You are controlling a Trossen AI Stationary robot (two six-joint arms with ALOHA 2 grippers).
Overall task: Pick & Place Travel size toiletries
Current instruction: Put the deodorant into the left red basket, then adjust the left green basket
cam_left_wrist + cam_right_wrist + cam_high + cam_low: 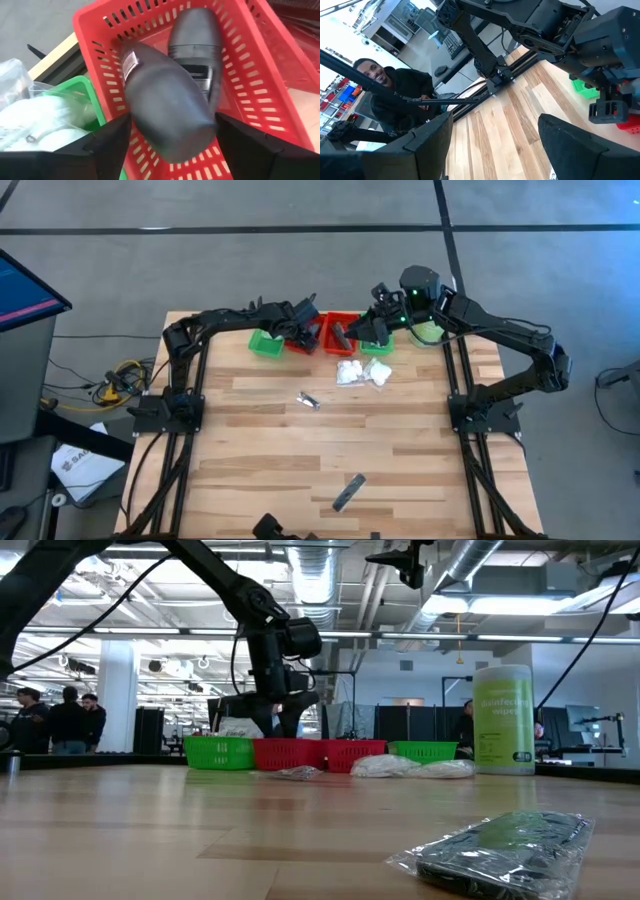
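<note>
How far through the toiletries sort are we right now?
Partly done. One black oval piece lies in the red tray; the left gripper, over that tray, has a second between its fingers. White packets, a silvery tube and a dark bar remain on the table.

Industrial lab: exposed ceiling ducts (pixel 310 570), workstations.

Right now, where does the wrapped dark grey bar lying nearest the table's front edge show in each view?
High view: wrapped dark grey bar, low centre, on the wooden table.
Low view: big in the foreground, lower right.
Left wrist view: not in it.
Right wrist view: not in it.
Shared landmark: red basket.
</note>
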